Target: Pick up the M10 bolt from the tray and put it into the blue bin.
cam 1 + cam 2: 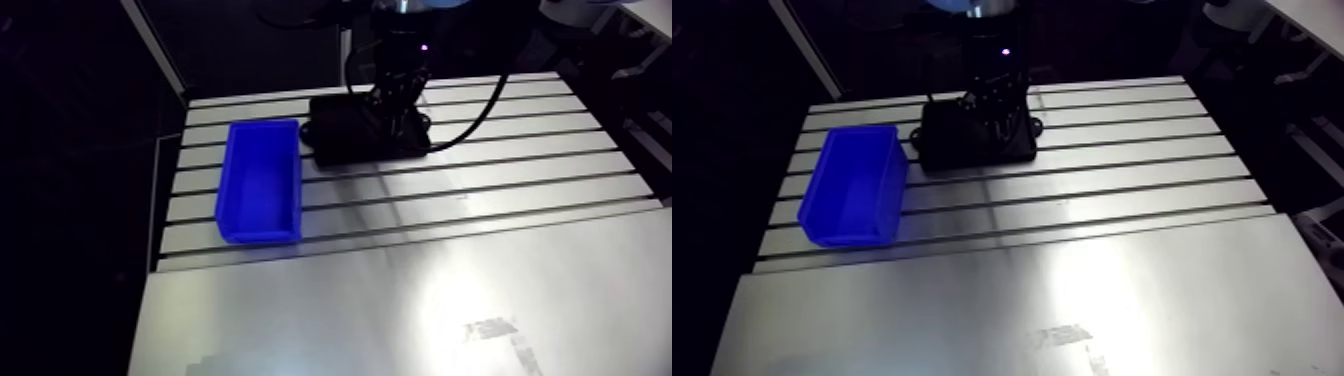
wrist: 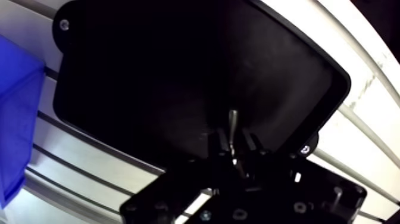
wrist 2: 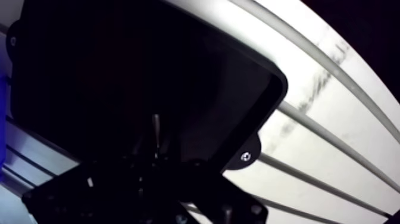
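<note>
the arm comes down from the top middle of the arm view, and its pincer [image 2: 236, 140] is low inside the black tray [image 2: 149, 71]. the tray sits on the slotted counter [image 1: 480, 190], in the upper middle of the arm view. the blue bin [image 1: 262, 228] stands just beside the tray, to its left in the arm view, near but not touching as far as i can see. the bin is open at the top and nothing shows inside it.

in the wrist view the m10 bolt [image 2: 233, 121] is a thin grey stick right between the 2 fingers [image 2: 222, 142]. it points straight ahead of the pincer, over the dark tray floor. the fingers sit tight on both sides of the bolt, so the pincer looks clamped on it. it is very dark there, so i cannot see whether the bolt touches the tray floor or is lifted off it.

a small round screw tab [image 2: 305, 149] sticks out from the tray corner beside the pincer. a bit of the blue bin shows past the left side of the tray.
</note>
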